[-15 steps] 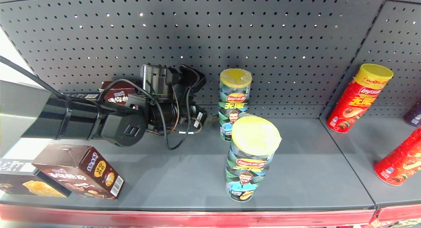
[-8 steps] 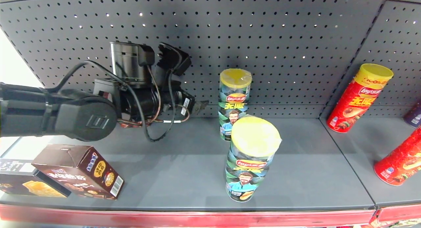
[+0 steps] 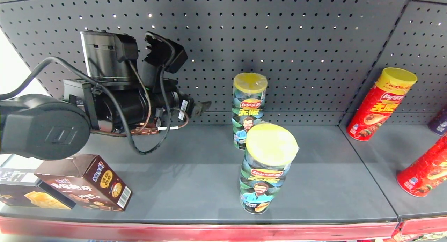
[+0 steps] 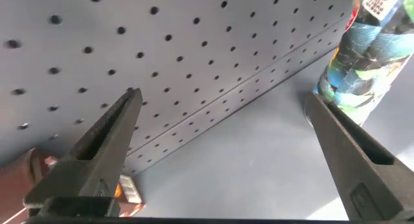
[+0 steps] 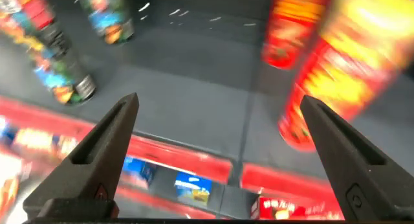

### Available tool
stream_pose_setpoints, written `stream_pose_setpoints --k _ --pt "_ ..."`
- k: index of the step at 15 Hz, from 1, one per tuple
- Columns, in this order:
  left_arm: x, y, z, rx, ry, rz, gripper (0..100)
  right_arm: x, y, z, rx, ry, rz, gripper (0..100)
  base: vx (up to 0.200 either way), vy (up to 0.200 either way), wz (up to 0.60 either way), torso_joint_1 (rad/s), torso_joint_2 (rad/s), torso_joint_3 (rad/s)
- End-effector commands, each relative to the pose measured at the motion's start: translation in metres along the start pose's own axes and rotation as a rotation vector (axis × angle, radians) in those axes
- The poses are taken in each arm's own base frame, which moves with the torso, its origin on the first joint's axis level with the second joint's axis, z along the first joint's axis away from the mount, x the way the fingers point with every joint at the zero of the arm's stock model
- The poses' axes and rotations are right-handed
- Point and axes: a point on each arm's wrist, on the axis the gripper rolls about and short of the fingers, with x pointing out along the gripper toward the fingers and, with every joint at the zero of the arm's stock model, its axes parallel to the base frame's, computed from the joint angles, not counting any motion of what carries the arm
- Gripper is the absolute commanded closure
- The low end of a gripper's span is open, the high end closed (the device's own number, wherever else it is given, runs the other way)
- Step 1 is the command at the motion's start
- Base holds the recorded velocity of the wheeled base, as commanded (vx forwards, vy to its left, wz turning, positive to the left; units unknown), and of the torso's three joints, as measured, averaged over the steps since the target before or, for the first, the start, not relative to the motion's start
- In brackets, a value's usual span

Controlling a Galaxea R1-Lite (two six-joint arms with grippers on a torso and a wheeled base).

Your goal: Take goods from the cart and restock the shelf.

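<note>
Two green chip cans with yellow lids stand upright on the grey shelf (image 3: 195, 179): the back can (image 3: 248, 109) by the pegboard and the front can (image 3: 267, 168) nearer the edge. My left gripper (image 3: 200, 108) hovers above the shelf to the left of the back can, apart from it. In the left wrist view this gripper (image 4: 221, 98) is open and empty, with the back can (image 4: 369, 56) beyond one finger. My right gripper (image 5: 220, 100) is open and empty, facing the shelf front between the green cans (image 5: 48, 49) and the red cans (image 5: 349, 68).
Red chip cans (image 3: 382, 104) (image 3: 424, 172) stand on the right shelf section. A brown snack box (image 3: 87, 182) and a dark box (image 3: 21, 195) lie at the front left. The pegboard wall (image 3: 279, 36) closes the back. A red strip (image 3: 209, 231) runs along the shelf's front edge.
My left arm has drawn back to the left and risen, so its gripper is farther from the back green can. The cans and boxes have stayed put.
</note>
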Motion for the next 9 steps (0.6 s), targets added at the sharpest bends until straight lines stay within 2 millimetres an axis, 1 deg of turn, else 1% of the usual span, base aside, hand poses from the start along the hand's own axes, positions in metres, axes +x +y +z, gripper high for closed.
stream_pose_setpoints --k 1,3,4,5,6,9 --pt "-0.01 0.002 0.001 0.001 -0.002 0.016 0 0.087 0.004 0.012 -0.083 0.174 0.241 0 0.0 0.0 0.0 0.0 0.0 0.0" --pt "-0.015 0.003 -0.004 -0.004 0.01 0.022 0 0.116 0.015 0.008 -0.093 0.199 0.314 0 0.0 0.0 0.0 0.0 0.0 0.0" --pt "-0.015 0.003 -0.005 -0.006 0.01 0.024 0 0.127 0.023 0.006 -0.096 0.211 0.355 0 0.0 0.0 0.0 0.0 0.0 0.0" --pt "-0.015 0.003 -0.005 -0.008 0.009 0.024 0 0.133 0.026 0.005 -0.097 0.222 0.37 0 0.0 0.0 0.0 0.0 0.0 0.0" --pt "-0.016 0.003 -0.004 -0.006 -0.001 0.03 0 0.148 0.036 -0.001 -0.107 0.251 0.397 0 0.0 0.0 0.0 0.0 0.0 0.0" --pt "-0.02 0.003 -0.004 -0.007 -0.005 0.033 0 0.167 0.052 -0.007 -0.122 0.272 0.459 0 0.0 0.0 0.0 0.0 0.0 0.0"
